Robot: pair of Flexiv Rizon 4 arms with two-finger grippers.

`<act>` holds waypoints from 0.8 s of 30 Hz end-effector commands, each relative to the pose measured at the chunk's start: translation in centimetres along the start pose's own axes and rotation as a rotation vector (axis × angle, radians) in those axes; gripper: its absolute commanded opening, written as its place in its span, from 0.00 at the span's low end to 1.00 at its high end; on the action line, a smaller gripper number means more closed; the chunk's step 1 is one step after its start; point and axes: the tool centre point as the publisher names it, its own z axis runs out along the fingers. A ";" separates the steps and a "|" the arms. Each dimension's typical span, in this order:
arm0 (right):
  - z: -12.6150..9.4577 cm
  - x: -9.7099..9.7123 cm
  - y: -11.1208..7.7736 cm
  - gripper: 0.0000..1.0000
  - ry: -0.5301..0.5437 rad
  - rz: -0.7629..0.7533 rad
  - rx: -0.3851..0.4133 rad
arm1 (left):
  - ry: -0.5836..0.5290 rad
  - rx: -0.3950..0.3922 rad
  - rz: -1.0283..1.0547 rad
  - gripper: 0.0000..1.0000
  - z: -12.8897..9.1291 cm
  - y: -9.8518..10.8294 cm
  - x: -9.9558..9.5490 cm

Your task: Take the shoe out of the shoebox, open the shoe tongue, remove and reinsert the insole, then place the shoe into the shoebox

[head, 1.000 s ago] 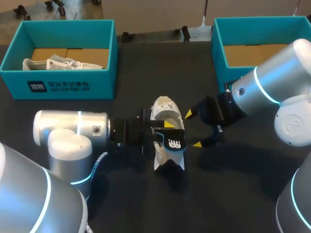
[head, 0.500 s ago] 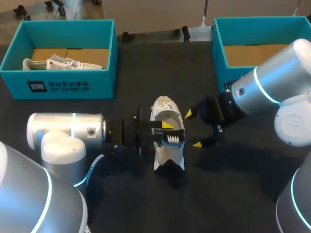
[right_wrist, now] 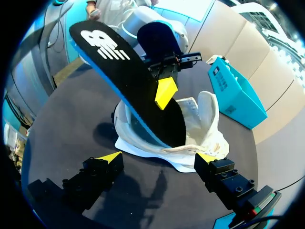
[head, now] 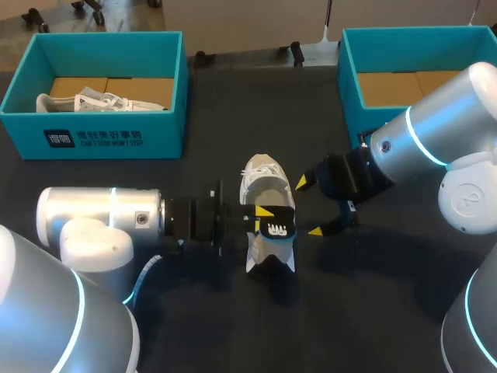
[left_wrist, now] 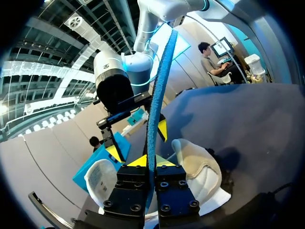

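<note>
Head view: left jaws pinch insole (head: pixel 277 228) over shoe (head: pixel 261 183); right jaws spread beside shoe.

Black print, a small square mark beside two lines of characters, stands on the front wall of the teal shoebox (head: pixel 167 116) at the tabletop's far left corner, too small to read. The black insole (right_wrist: pixel 128 81) bears a white logo.

The insole (head: pixel 278 228) in the left claw (left_wrist: pixel 151 161) blocks the open shoe (head: pixel 262 183).
</note>
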 end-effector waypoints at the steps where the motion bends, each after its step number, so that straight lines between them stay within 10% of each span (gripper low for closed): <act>1: 0.0 0.1 0.0 1.00 -0.002 -0.002 -0.002 | 0.031 -0.013 0.021 0.00 0.7 0.8 0.1; 24: 0.0 0.1 0.0 1.00 -0.002 -0.002 -0.002 | 0.042 -0.034 0.041 0.00 1.0 4.4 -0.7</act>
